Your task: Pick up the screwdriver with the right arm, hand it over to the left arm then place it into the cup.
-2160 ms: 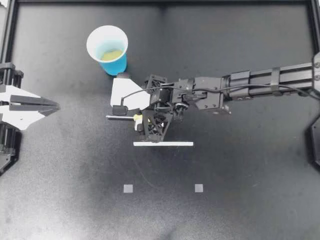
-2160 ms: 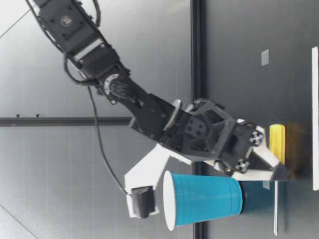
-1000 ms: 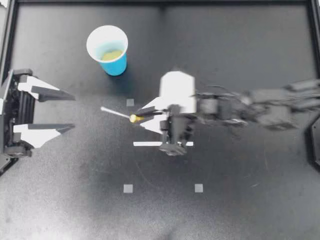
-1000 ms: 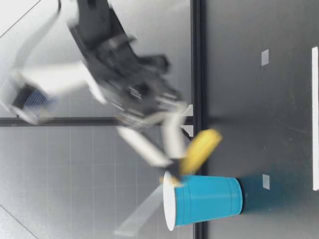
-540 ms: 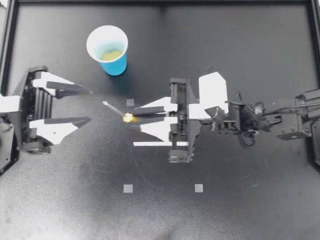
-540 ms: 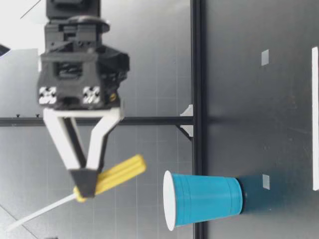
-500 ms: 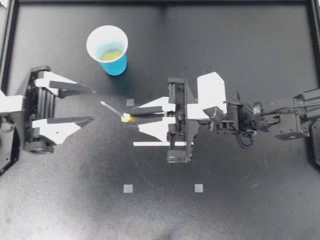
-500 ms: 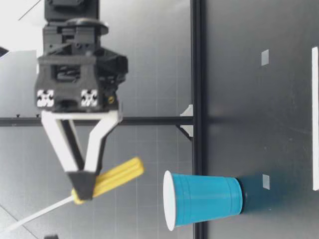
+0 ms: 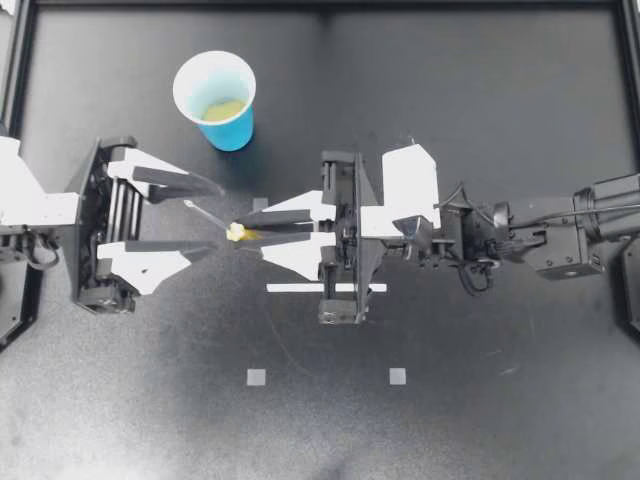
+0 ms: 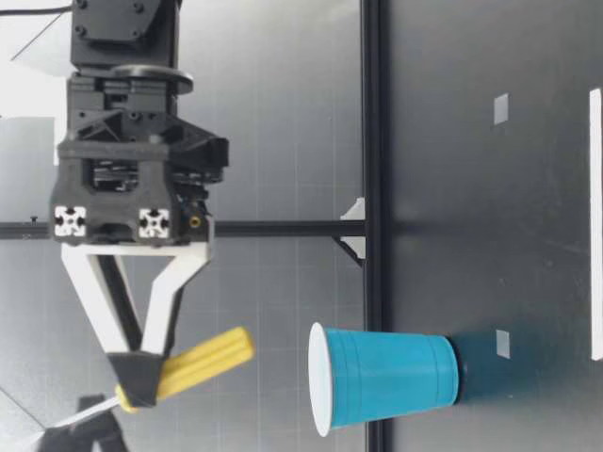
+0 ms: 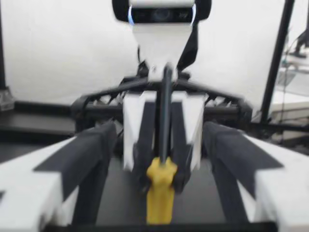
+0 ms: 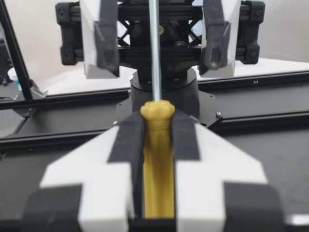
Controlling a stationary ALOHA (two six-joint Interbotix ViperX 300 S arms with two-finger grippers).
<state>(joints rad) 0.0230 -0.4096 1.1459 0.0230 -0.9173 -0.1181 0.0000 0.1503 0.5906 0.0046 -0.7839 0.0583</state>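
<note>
screwdriver: yellow-handled screwdriver with a thin metal shaft [image 9: 232, 231]. It is up in the air over the black table [image 9: 480, 400], higher than the cup rim in the low view. The shaft points toward the left arm and is tilted steeply up.
right gripper: right gripper [image 9: 248, 232] is clenched on the yellow handle, one finger on each side, clear in the right wrist view.
left gripper: left gripper [image 9: 215, 218] has its fingers spread wide. The shaft tip sits between them and seems to touch neither.
cup: blue plastic cup [image 9: 230, 128] stands upright on the table, near the left gripper but apart from it.
step: handover. Pick-up is done; the left arm has not taken hold yet.
next move: probably the left fingers need to close squarely on the shaft. The right should let go only once that grip is firm, and then the left carries it to the cup.
</note>
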